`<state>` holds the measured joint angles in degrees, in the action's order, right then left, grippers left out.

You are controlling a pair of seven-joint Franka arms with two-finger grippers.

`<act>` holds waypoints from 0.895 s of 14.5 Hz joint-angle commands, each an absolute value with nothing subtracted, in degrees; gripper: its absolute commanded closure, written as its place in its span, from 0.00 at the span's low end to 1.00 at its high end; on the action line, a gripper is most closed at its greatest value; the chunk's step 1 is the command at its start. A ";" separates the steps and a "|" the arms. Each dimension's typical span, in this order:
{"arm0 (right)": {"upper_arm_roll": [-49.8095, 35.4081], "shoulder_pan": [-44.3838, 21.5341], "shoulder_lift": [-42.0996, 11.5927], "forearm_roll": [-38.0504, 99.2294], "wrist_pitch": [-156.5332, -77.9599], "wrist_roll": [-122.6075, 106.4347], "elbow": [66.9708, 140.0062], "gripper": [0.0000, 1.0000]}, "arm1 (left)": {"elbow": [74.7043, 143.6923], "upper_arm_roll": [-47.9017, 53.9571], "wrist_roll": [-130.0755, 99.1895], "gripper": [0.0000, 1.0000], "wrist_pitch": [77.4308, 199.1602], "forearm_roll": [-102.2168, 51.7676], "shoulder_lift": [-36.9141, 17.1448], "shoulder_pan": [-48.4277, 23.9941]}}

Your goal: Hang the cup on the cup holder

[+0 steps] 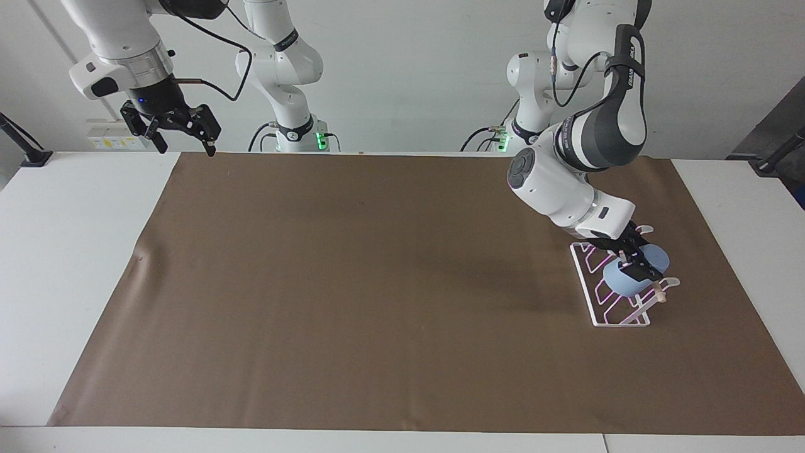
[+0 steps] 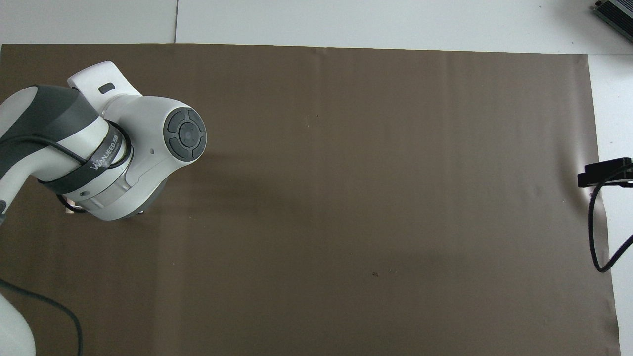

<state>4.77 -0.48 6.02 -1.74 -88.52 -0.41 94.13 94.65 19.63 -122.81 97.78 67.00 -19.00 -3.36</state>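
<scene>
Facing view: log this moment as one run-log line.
left gripper: shut on cup, low over cup holder | right gripper: open, waiting over table edge | cup: not released

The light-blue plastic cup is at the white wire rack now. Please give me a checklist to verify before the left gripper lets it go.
1. Left gripper shut on the light-blue plastic cup: ok.
2. Cup over the white wire rack, on its side: ok.
3. Cup threaded on the light wooden dowel; only the dowel's tip shows: cannot tell.
4. Cup resting on the rack by itself: cannot tell.
5. Right gripper open, waiting over the table's edge at the right arm's end: ok.
6. Rack flat on the brown mat: ok.
</scene>
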 commanded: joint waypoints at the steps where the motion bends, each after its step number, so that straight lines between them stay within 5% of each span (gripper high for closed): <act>1: 4.48 -0.44 7.29 -2.55 -88.33 0.44 95.19 0.00 | 92.90 19.42 -124.00 1.00 94.75 70.04 -21.61 -4.48; 7: 4.57 -0.35 9.84 -2.55 -88.76 0.09 95.45 0.00 | 95.35 19.51 -128.22 1.00 94.92 70.49 -21.36 -4.48; 13: 4.66 0.61 4.49 -2.64 -87.98 0.44 92.73 0.00 | 101.32 19.51 -134.64 1.00 95.45 70.84 -20.92 -4.57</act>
